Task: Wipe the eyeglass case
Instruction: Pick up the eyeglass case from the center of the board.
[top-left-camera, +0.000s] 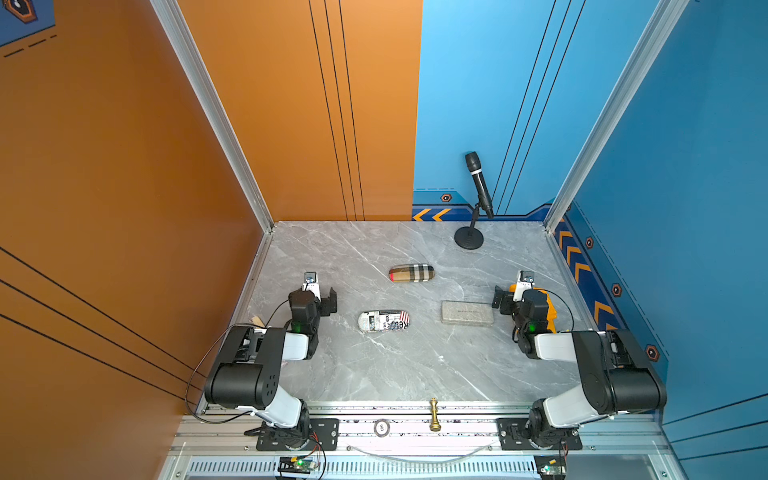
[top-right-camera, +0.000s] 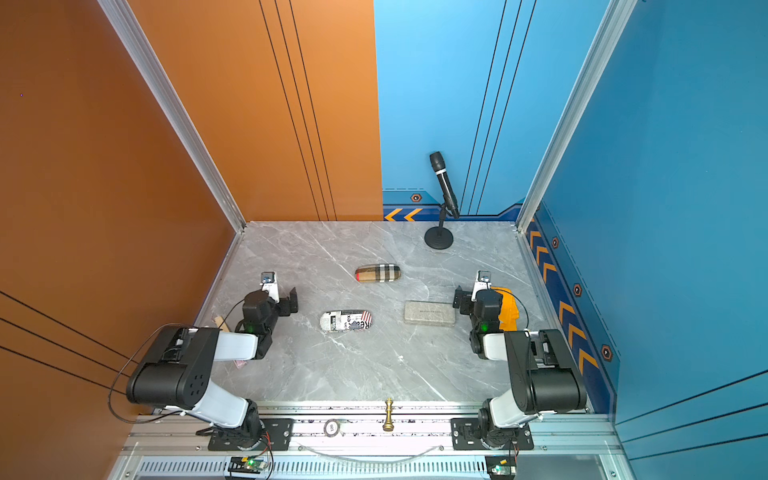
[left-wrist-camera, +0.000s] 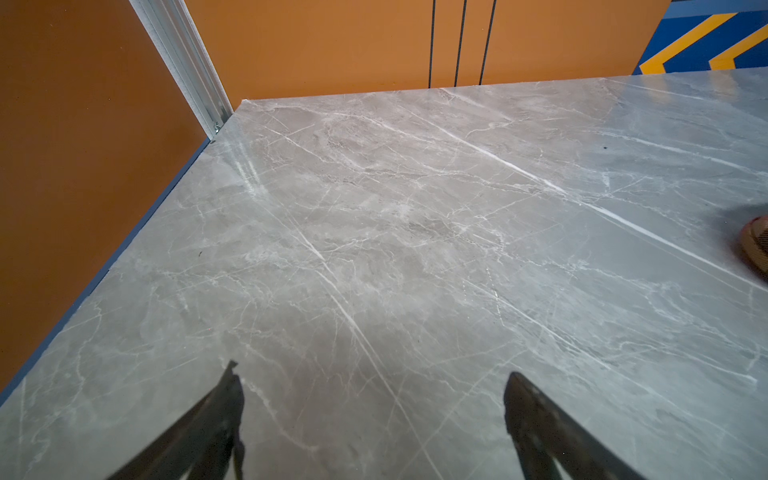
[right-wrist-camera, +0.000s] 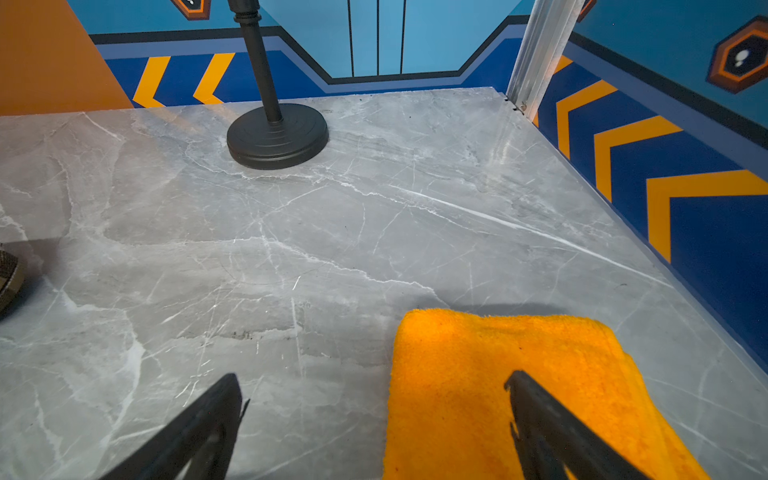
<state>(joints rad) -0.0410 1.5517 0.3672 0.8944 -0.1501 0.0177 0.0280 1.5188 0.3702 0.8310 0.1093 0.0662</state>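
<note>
Three eyeglass cases lie on the grey marble table (top-left-camera: 374, 374): a plaid one (top-left-camera: 411, 273) (top-right-camera: 377, 273) at the back, a newsprint-patterned one (top-left-camera: 383, 321) (top-right-camera: 345, 321) left of centre, and a flat grey rectangular one (top-left-camera: 467, 313) (top-right-camera: 429, 313) on the right. An orange cloth (right-wrist-camera: 498, 365) (top-left-camera: 550, 309) lies flat under my right arm. My right gripper (right-wrist-camera: 372, 376) (top-left-camera: 498, 297) is open, one finger over the cloth, just right of the grey case. Left of the newsprint case my left gripper (left-wrist-camera: 372, 371) (top-left-camera: 330, 300) hangs open over bare table. The plaid case's end (left-wrist-camera: 756, 241) shows in the left wrist view.
A black microphone on a round stand (top-left-camera: 469, 239) (right-wrist-camera: 276, 137) stands at the back right. A gold chess piece (top-left-camera: 434, 413) and a tape ring (top-left-camera: 381, 427) sit on the front rail. Orange and blue walls enclose the table on three sides.
</note>
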